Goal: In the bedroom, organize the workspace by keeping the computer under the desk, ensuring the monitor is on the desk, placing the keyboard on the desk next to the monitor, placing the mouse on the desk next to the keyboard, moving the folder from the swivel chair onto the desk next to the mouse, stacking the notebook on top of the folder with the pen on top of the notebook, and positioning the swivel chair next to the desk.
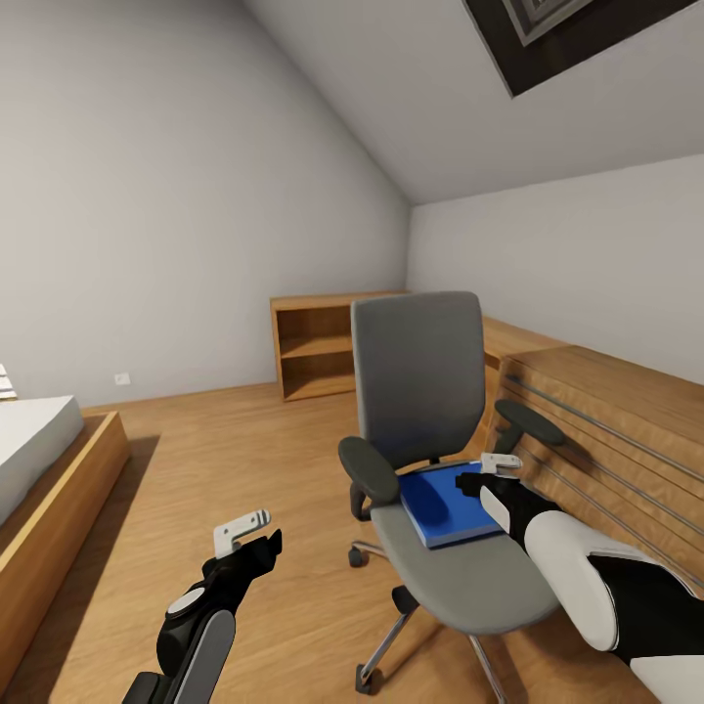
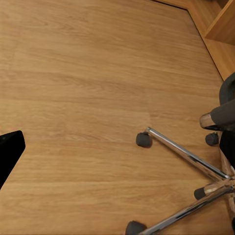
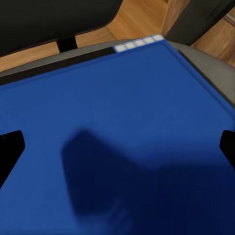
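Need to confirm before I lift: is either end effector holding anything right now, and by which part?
Nothing is held. The right end effector hangs open over the blue folder on the swivel chair, fingertips apart. The left end effector is over bare floor.

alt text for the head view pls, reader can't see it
The right gripper hangs open just over a blue folder lying flat on the seat of a grey swivel chair. The left gripper hovers over bare wooden floor beside the chair. Behind stand a wooden shelf unit and a slatted wooden panel.

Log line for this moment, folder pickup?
right gripper: open, above folder | folder: flat on swivel chair seat | left gripper: idle over floor
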Robot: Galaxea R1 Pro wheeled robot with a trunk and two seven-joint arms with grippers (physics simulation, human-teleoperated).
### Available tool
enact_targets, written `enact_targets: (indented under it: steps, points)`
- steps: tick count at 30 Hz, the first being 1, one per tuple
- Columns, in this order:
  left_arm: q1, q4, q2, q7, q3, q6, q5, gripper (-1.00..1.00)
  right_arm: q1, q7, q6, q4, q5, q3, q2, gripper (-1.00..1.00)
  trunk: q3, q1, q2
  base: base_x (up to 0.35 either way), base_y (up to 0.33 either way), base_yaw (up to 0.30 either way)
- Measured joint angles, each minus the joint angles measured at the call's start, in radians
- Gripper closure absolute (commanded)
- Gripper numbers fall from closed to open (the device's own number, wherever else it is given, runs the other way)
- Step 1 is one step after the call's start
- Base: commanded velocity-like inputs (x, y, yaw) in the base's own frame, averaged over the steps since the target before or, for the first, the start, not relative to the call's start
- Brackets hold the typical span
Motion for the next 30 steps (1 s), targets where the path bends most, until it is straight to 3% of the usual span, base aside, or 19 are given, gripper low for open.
enact_targets:
  steps: [30]
  points:
    - [0.000, 0.000, 0.000, 0.000, 0.001, 0.000, 0.000, -1.00, 0.000, 0.000, 0.000, 0.000, 0.000, 0.000, 0.000, -1.00, -0.019, 0.000, 0.000, 0.000, 0.000, 0.000]
